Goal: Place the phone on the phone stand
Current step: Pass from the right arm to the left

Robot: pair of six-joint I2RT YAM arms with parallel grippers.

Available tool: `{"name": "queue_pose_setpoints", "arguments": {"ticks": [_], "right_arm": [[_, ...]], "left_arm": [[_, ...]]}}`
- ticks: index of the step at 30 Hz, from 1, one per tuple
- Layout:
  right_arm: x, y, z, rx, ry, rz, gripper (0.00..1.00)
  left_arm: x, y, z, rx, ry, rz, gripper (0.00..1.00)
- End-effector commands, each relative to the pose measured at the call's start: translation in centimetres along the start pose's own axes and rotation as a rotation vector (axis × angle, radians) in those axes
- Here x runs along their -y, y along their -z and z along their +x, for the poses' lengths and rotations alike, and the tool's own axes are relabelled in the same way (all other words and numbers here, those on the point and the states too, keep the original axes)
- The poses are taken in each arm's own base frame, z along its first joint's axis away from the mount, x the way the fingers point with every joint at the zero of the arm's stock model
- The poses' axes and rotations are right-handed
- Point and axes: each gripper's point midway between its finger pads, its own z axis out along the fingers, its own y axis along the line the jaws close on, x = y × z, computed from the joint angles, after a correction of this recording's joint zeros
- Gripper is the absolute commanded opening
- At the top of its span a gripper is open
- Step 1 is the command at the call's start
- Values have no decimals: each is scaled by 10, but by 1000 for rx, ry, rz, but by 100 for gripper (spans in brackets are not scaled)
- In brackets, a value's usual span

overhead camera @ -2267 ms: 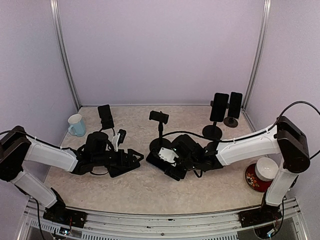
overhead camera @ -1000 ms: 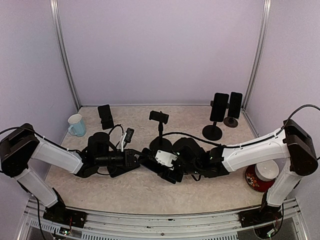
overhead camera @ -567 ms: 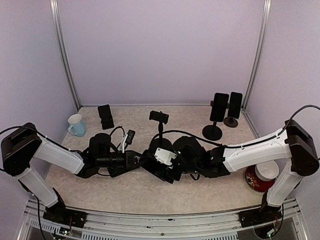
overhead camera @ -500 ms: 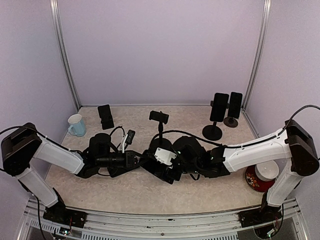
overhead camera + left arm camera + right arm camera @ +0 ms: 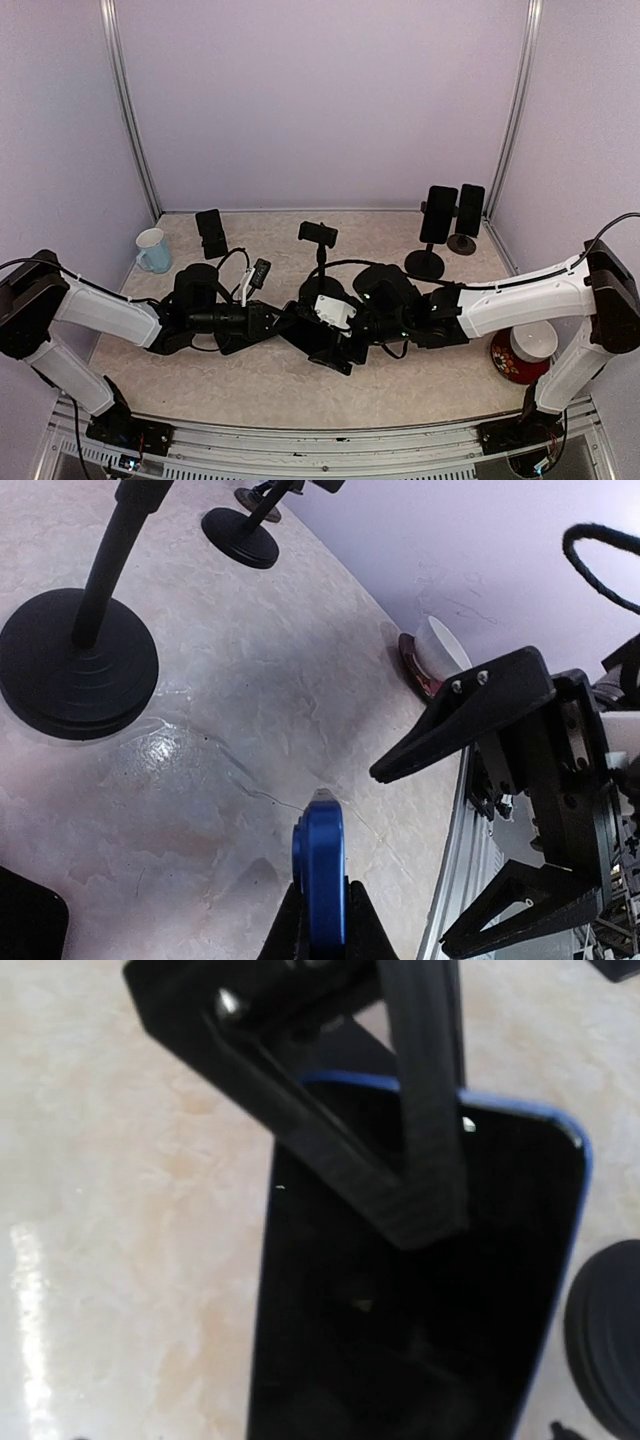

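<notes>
Your left gripper has its 2 fingers clamped on the blue-rimmed, black-screened phone, holding it on edge low over the beige marbled table. Your right gripper faces it, jaws spread wide, holding nothing. The black round-based phone stand stands nearby, apart from the phone.

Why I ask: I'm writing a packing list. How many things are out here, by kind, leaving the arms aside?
Phones: 4, one blue, three black
Pole stands: 3
Mug: 1
Bowl: 1
Red plate: 1
Small folding stand: 1
Total: 11
</notes>
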Motion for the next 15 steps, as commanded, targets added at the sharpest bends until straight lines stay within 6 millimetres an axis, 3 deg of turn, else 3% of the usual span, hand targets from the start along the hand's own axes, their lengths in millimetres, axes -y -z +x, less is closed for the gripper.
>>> {"name": "queue_pose_setpoints", "arguments": {"ticks": [1, 10, 15], "right_arm": [[0, 13, -4, 22, -72, -96, 97], [-5, 18, 9, 2, -99, -189, 95], [-25, 20, 7, 22, -95, -313, 92]], "left_arm": [[35, 7, -25, 45, -138, 99, 0], [56, 20, -23, 33, -210, 177, 0], [67, 25, -22, 31, -246, 217, 0]]}}
